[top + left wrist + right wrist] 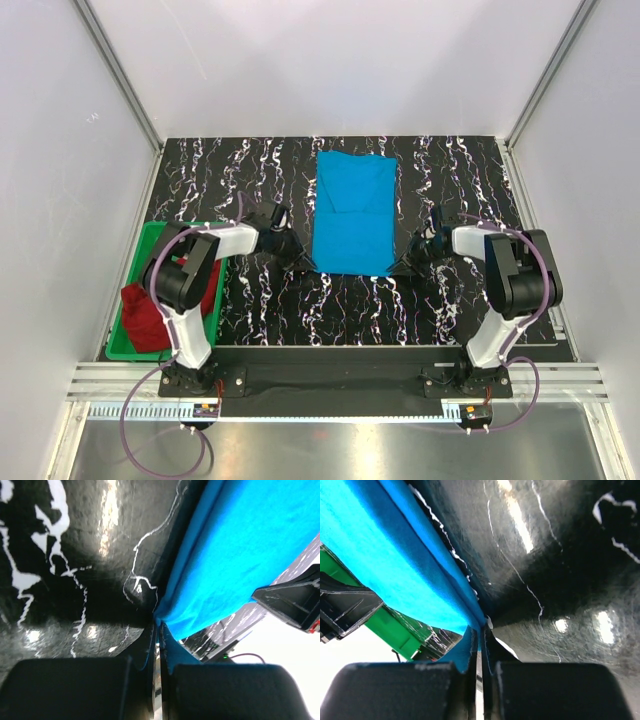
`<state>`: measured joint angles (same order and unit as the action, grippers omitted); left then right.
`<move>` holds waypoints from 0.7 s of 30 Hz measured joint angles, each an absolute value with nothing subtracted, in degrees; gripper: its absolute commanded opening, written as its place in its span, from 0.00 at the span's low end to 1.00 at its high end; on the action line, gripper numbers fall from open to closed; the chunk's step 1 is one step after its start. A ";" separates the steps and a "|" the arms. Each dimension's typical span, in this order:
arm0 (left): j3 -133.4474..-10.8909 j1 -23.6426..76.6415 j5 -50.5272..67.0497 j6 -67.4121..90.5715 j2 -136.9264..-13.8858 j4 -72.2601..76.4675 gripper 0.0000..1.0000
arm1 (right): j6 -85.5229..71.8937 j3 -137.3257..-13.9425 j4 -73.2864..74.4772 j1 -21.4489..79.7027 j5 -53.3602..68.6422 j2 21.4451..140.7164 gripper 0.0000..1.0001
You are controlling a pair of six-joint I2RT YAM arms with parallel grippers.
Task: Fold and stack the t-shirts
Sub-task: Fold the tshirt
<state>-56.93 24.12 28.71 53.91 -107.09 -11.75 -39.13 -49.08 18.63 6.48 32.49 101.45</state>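
A sky-blue t-shirt (pixel 353 212) lies folded into a long rectangle on the black marbled table. My left gripper (pixel 300 258) is shut on its near left corner; in the left wrist view the blue cloth (pixel 235 555) runs into the pinched gripper (pixel 159 626). My right gripper (pixel 403 263) is shut on the near right corner, and the blue cloth (pixel 385 560) leads down into the closed gripper (pixel 481 630). The dark red t-shirt (pixel 148 315) lies bunched in the green bin at the left.
The green plastic bin (pixel 150 240) stands at the table's left edge beside the left arm; it shows in the right wrist view too, as a green bin (pixel 400 630). White walls with metal rails enclose the table (pixel 260 300).
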 measured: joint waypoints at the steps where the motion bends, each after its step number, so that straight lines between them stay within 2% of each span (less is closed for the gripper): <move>1: -56.49 24.21 28.53 53.36 -106.72 -11.53 0.00 | -38.92 -48.82 18.48 6.55 32.21 101.10 0.00; 8: -47.48 27.70 25.34 50.68 -97.23 -13.45 0.00 | -37.52 -41.74 20.71 9.82 28.71 92.36 0.00; 13: -39.86 32.93 23.86 51.07 -87.59 -14.92 0.00 | -38.54 -34.46 24.88 12.71 27.16 80.97 0.00; 21: -31.53 36.88 22.09 54.08 -71.40 -17.91 0.00 | -43.07 -31.03 32.71 19.09 25.30 62.22 0.00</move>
<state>-31.53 36.88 22.09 54.08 -71.40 -17.91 -43.07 -31.03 32.71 19.09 25.30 62.22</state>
